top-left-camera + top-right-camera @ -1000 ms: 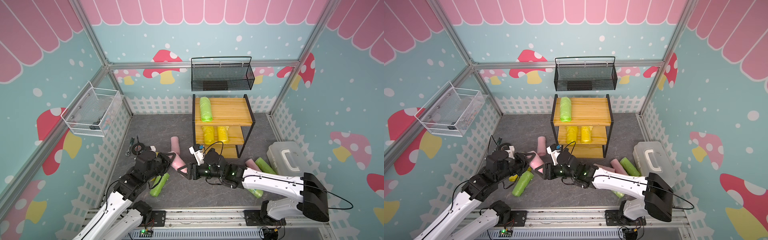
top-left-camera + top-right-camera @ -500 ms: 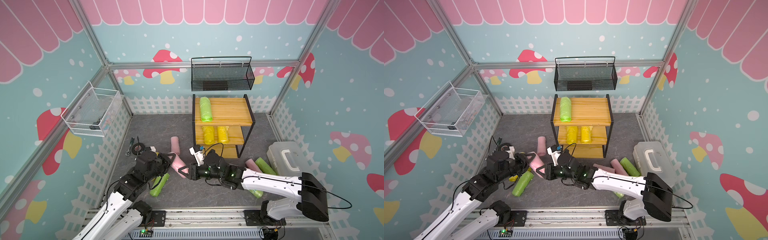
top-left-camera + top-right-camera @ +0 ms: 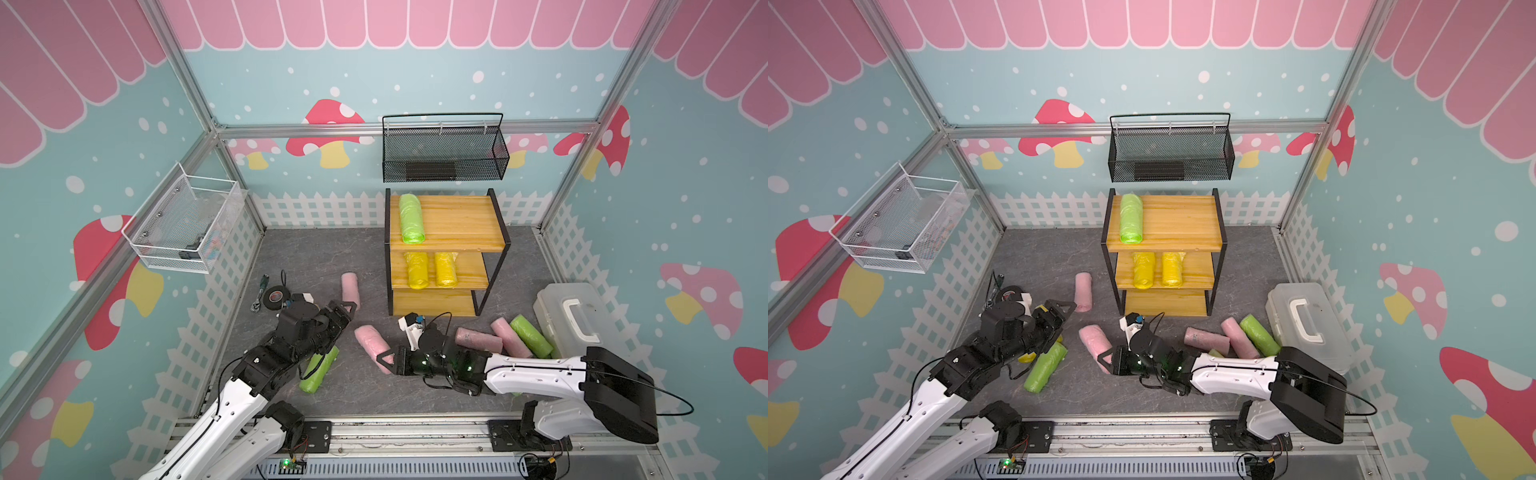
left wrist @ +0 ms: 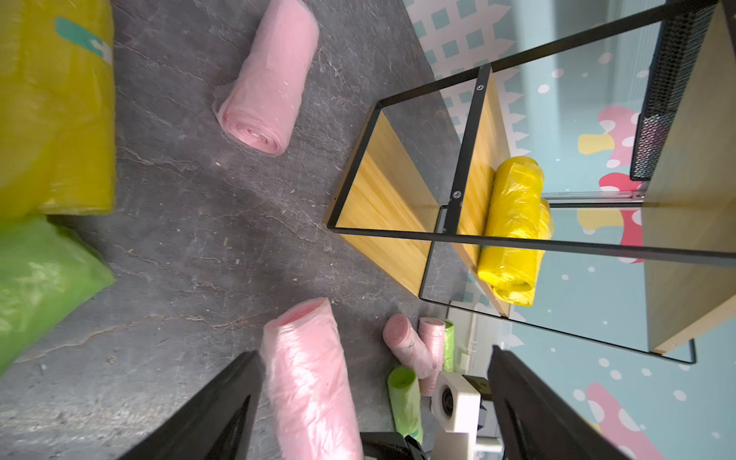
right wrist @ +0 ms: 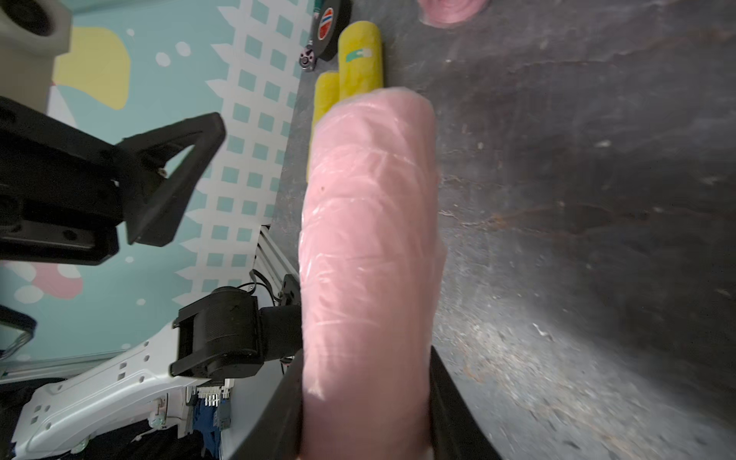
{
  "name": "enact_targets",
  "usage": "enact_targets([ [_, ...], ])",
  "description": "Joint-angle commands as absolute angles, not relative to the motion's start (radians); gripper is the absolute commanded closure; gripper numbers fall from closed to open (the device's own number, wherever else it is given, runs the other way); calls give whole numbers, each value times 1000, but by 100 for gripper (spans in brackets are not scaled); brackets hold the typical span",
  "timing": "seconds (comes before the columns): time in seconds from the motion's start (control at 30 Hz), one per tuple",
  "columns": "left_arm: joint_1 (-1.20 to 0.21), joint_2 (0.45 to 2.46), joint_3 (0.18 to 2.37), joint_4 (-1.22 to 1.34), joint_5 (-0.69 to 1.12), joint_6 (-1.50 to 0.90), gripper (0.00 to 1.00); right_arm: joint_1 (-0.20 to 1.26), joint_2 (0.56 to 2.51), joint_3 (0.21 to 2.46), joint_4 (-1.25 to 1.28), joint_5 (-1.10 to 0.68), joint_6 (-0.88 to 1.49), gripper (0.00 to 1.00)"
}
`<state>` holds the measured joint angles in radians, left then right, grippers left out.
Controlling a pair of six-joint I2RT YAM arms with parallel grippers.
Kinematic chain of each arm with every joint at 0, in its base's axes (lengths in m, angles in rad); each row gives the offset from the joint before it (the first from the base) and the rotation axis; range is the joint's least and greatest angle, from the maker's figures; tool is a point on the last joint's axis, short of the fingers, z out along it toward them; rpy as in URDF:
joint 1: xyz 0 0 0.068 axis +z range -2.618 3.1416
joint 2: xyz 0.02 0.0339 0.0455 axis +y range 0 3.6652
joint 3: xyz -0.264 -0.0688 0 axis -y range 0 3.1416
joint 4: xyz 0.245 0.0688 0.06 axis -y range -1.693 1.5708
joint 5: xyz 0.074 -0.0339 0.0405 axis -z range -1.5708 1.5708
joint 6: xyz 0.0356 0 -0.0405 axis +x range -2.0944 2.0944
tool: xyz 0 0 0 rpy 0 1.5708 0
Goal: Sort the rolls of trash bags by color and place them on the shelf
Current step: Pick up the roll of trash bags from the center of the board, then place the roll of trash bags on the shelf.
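The right gripper (image 3: pixel 387 362) is clamped on the end of a pink roll (image 3: pixel 371 341). At its 10 o'clock, the left gripper (image 3: pixel 343 316) stands wide apart, holding nothing.

At 1 o'clock is the shelf (image 3: pixel 461 220), with one green roll (image 3: pixel 410 219) on its top board and two yellow rolls (image 3: pixel 417 270) on the middle one. A black mesh basket (image 3: pixel 444 153) hangs on the back wall at 12 (something dark and flat lies inside, too unclear to name). A white wire basket (image 3: pixel 183 228) hangs at 10.

On the grey surface (image 3: pixel 307 257), a second pink roll (image 3: pixel 351 291) lies at 11, and a pink pair (image 3: pixel 478 338) and a green one (image 3: pixel 531 336) lie at 3, beside a white lidded case (image 3: pixel 569 320). The teal walls (image 3: pixel 291 75) carry mushrooms.
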<state>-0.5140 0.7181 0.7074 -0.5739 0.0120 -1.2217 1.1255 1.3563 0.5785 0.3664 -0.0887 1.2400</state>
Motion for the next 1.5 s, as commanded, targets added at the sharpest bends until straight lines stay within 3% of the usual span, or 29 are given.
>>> enact_targets([
  [0.0, -517, 725, 733, -624, -19, -1143, 10, 1113, 1288, 504, 489, 24, 1309, 100],
  [0.23, -516, 729, 718, -624, -12, -1123, 11, 1054, 1218, 417, 547, 132, 1334, 100],
  [0.4, -517, 728, 712, -623, -19, -1121, 11, 1020, 1246, 353, 746, 219, 1354, 100],
  [0.53, -517, 726, 714, -623, -16, -1114, 11, 1004, 1338, 278, 992, 310, 1426, 100],
  [0.87, -515, 729, 713, -624, -12, -1102, 12, 898, 1677, 331, 1416, 224, 1516, 100],
  [1.47, -496, 754, 706, -618, -3, -1070, 12, 791, 1870, 470, 1416, 172, 1594, 100],
])
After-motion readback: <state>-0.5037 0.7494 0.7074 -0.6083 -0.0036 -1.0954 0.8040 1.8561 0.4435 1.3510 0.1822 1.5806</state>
